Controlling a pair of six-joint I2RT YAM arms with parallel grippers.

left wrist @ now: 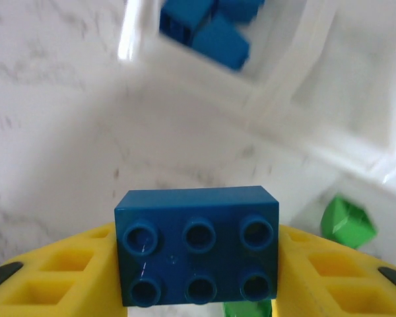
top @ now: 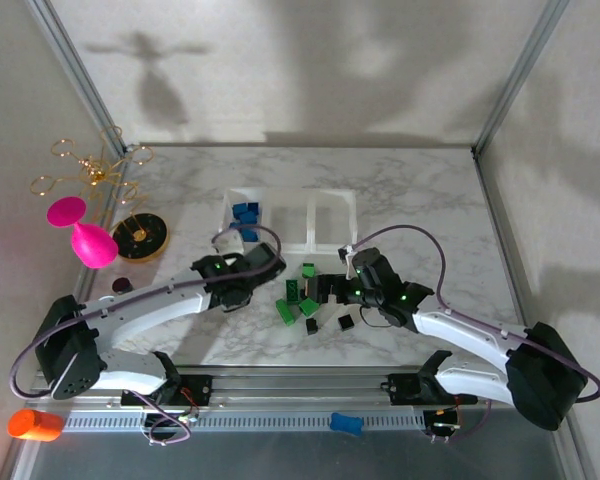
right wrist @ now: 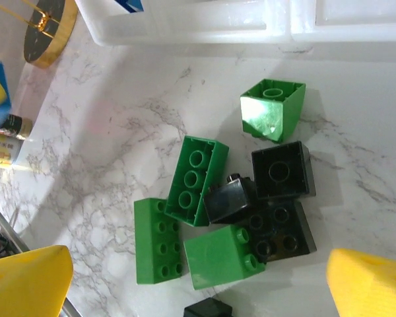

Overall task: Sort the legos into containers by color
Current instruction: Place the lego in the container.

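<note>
Worktop [top: 420, 190] carries containers [top: 307, 215]. Left tool [left wrist: 198, 264] clamps blue brick [left wrist: 197, 247] by its short ends. The blue compartment [left wrist: 211, 26] is straight ahead, near. Right tool [right wrist: 198, 284] is wide open and empty, hovering over the green/black pile [right wrist: 204, 198]; right arm nearer those.

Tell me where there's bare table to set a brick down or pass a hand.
Bare marble table lies right of the containers, to the edge, and in the strip behind them. Crowded: the green and black bricks heaped in front, and the left side by the black and gold dish.
</note>
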